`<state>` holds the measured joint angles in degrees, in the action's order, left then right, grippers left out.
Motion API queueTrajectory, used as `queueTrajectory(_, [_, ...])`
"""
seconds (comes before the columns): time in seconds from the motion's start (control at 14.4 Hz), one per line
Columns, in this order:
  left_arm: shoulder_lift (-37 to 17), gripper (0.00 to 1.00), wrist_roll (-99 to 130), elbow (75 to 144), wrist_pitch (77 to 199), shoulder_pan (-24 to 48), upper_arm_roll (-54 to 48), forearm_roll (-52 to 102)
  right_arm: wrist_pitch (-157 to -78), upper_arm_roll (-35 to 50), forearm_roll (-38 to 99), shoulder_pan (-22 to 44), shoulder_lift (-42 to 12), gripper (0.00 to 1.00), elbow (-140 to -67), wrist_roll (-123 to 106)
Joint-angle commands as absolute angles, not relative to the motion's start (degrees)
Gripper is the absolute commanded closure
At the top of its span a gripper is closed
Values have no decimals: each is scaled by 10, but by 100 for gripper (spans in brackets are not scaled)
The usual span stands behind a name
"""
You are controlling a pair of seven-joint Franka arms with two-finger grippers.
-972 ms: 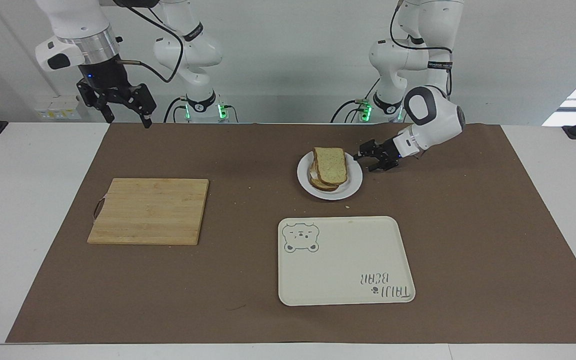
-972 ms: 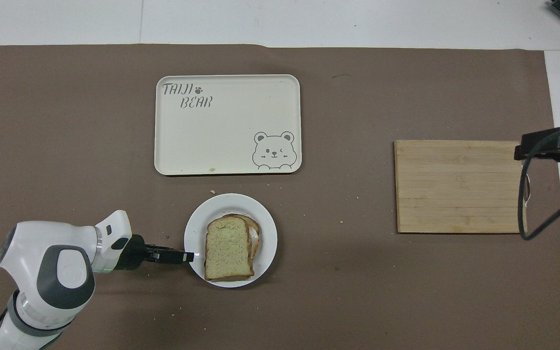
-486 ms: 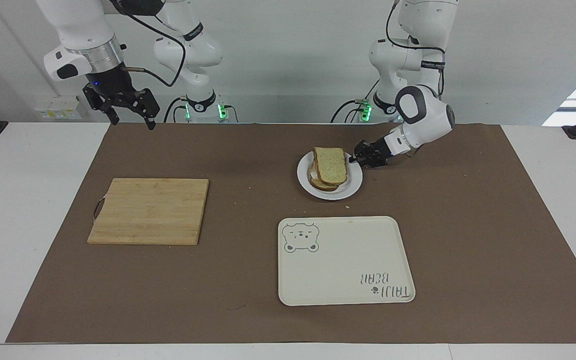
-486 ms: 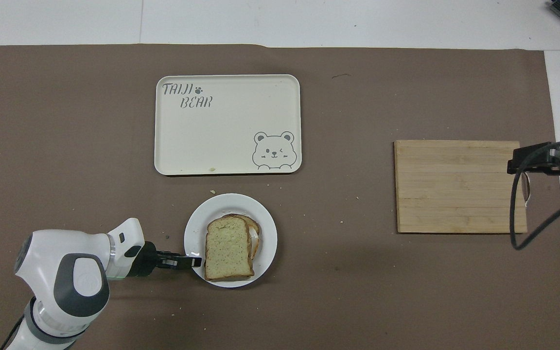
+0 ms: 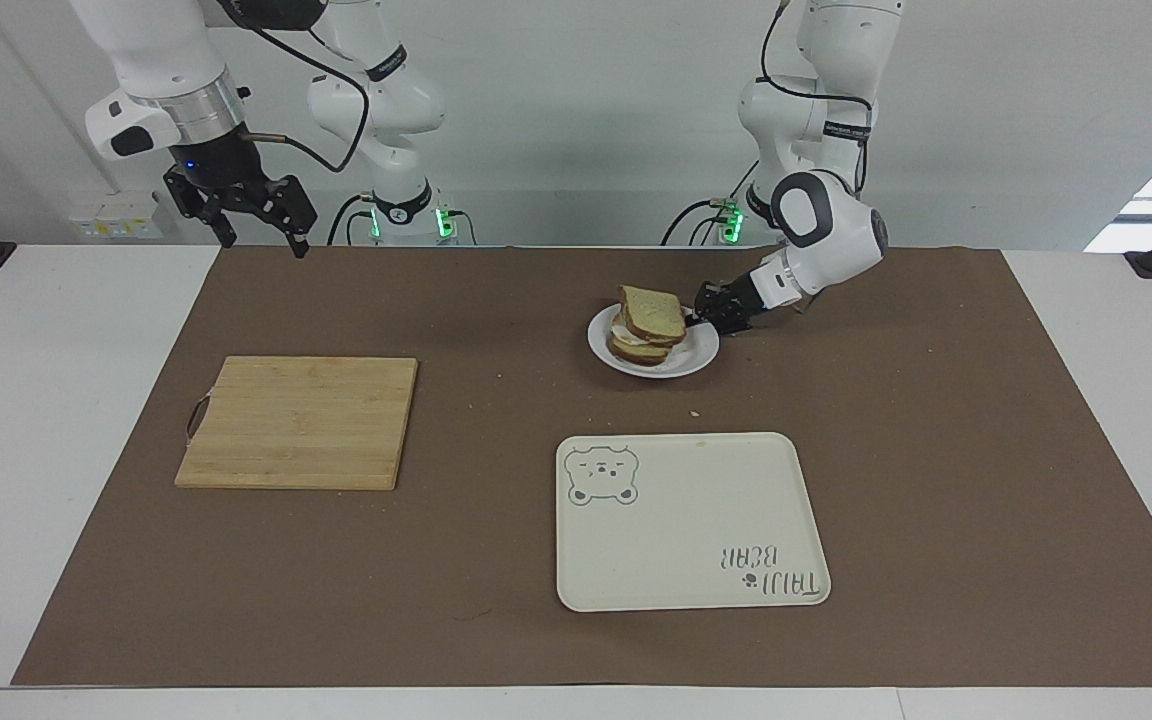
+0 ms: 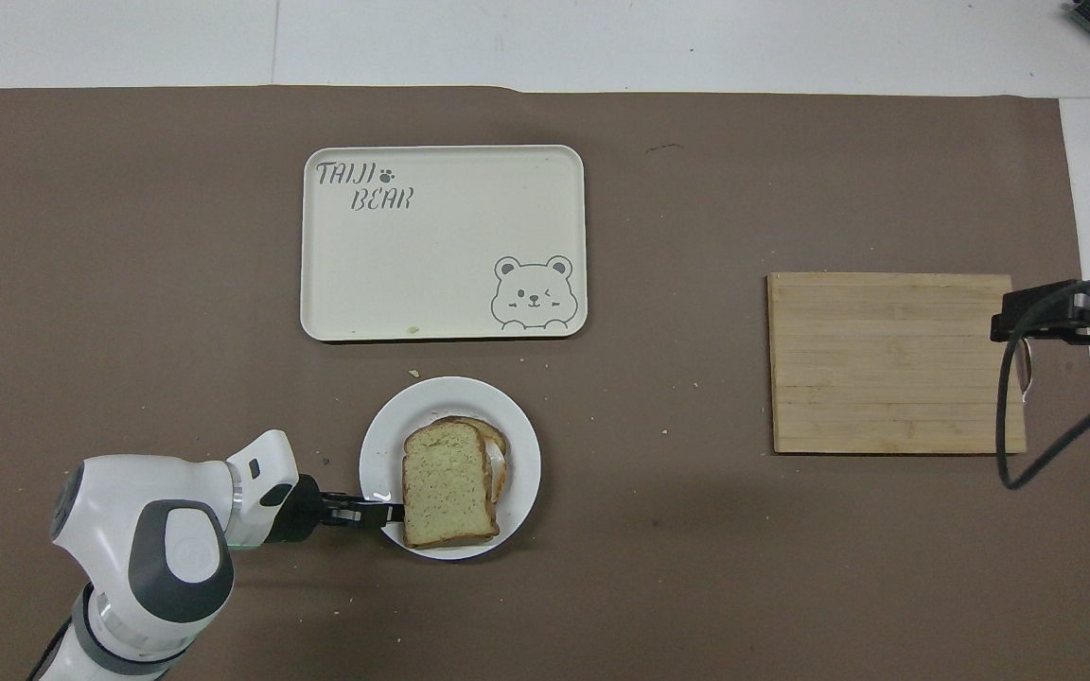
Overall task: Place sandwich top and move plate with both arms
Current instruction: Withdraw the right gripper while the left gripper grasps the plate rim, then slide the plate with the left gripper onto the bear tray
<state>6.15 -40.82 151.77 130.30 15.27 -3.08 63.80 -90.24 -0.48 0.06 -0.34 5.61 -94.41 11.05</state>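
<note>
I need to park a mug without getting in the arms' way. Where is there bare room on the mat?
Free: the mat between the cutting board and the tray, and the tray's own bare surface. Crowded: around the plate, where the left gripper is shut on its rim under the sandwich top. The right gripper waits open above the mat's corner near the board.

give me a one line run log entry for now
left gripper: shut on plate rim | sandwich top: on stack | right gripper: open, waiting
</note>
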Motion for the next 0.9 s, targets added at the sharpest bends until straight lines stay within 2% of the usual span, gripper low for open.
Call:
queueTrajectory(0.0, [41, 100, -421, 1496, 1267, 114, -26, 643, -906, -3, -2, -12, 69, 0, -957, 96])
queueTrajectory(0.49, [17, 100, -411, 1427, 1159, 37, -25, 642, -910, -2, -2, -11, 69, 0, -957, 96])
queueTrajectory(0.83, [-1, 100, -345, 1344, 1083, 0, -25, 639, -910, -2, -10, -11, 69, 0, -957, 91])
